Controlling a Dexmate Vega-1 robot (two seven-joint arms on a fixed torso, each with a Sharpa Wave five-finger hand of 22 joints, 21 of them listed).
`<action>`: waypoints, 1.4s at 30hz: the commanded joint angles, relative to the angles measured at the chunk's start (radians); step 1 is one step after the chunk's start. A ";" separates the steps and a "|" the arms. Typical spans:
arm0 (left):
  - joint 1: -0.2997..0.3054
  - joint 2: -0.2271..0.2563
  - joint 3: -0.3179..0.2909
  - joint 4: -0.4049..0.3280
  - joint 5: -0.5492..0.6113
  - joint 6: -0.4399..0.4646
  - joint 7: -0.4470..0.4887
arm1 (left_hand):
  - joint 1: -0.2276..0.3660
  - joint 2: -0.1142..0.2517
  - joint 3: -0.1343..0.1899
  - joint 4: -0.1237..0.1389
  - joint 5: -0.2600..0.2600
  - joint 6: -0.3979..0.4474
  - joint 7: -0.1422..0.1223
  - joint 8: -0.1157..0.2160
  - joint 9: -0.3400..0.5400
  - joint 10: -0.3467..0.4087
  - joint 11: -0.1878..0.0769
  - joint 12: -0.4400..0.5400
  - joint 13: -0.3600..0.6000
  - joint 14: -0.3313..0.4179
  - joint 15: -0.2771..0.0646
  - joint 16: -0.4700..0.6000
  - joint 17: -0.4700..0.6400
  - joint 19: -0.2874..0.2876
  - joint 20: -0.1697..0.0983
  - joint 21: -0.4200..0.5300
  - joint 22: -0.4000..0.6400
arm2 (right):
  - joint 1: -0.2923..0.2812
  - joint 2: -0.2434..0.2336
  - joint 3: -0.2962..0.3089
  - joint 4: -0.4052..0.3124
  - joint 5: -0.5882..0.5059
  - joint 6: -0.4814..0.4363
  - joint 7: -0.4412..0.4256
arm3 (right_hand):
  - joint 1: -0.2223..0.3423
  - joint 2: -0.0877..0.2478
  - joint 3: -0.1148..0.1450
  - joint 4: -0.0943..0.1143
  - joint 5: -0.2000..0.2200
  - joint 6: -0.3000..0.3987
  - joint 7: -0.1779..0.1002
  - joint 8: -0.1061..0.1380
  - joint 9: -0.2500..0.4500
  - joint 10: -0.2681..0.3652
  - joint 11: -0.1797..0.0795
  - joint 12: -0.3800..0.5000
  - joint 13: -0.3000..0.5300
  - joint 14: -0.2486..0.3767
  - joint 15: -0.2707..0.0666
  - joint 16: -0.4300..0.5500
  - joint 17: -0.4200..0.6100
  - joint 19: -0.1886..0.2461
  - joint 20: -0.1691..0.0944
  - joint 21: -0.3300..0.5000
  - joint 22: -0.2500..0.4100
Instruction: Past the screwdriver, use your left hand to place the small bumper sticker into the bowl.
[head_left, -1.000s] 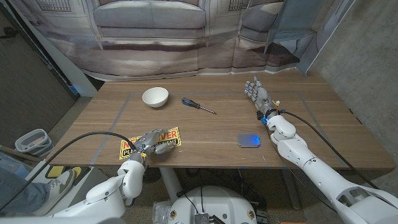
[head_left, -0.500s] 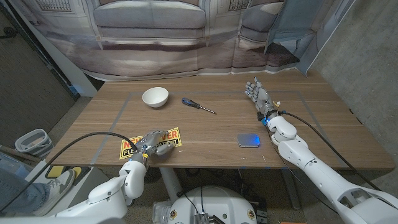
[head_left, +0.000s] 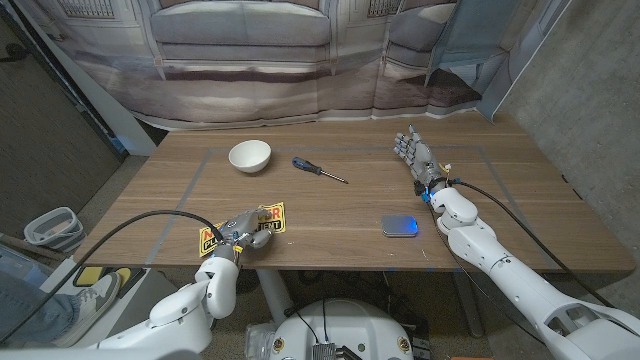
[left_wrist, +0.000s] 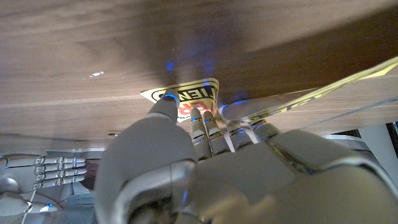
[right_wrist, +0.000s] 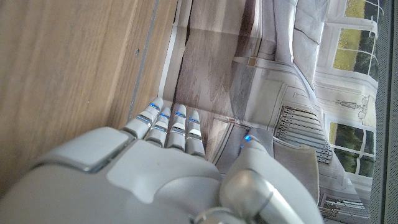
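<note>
Yellow and black, the sticker (head_left: 246, 226) lies near the counter's (head_left: 340, 215) front edge, and your left hand (head_left: 240, 231) rests on it, fingers (left_wrist: 205, 121) open over the near part. The bowl (head_left: 250, 156) sits at the far side, the screwdriver (head_left: 318, 169) just beside it. Your right hand (head_left: 416, 155) stands apart, fingers straight and close together, holding nothing.

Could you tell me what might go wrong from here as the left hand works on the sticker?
The left hand sits on the yellow bumper sticker at the table's near edge; the thin sheet could slide off or buckle instead of lifting. The route to the white bowl runs near the screwdriver, which a low sweep might knock.
</note>
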 joint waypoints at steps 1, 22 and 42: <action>-0.015 -0.024 0.024 0.001 0.019 0.037 0.025 | 0.024 0.000 0.015 0.002 -0.015 0.019 -0.002 -0.002 0.003 0.022 -0.004 -0.003 0.000 0.011 -0.034 0.006 0.005 0.016 0.002 0.010 0.000 | 0.004 -0.001 0.000 0.009 0.004 -0.003 0.011 | 0.006 0.003 -0.002 -0.002 0.000 0.006 0.001 0.000 0.004 0.009 0.002 0.002 0.004 0.009 0.003 -0.001 0.002 0.010 -0.020 -0.001 0.004; -0.015 -0.059 0.023 0.005 0.035 0.023 0.080 | 0.170 0.053 0.107 0.018 -0.097 0.112 -0.008 0.017 0.006 0.120 -0.008 0.010 0.002 0.124 -0.051 0.046 0.046 0.075 -0.002 0.059 0.010 | -0.015 -0.013 0.016 0.003 0.023 0.009 0.022 | 0.006 0.003 -0.004 -0.003 0.000 0.006 0.001 -0.001 0.004 0.009 0.001 0.001 0.004 0.008 0.003 -0.002 0.002 0.010 -0.020 -0.002 0.004; 0.019 -0.064 -0.027 0.005 0.015 -0.029 0.119 | 0.188 0.056 0.128 0.027 -0.105 0.133 0.009 0.017 0.005 0.143 -0.004 0.009 0.003 0.146 -0.054 0.052 0.061 0.087 -0.004 0.079 0.015 | -0.023 -0.018 0.020 -0.021 0.018 0.020 0.017 | 0.007 0.004 -0.005 -0.004 0.000 0.005 0.001 -0.001 0.004 0.009 -0.001 0.001 0.004 0.008 0.003 -0.002 0.002 0.012 -0.021 -0.001 0.004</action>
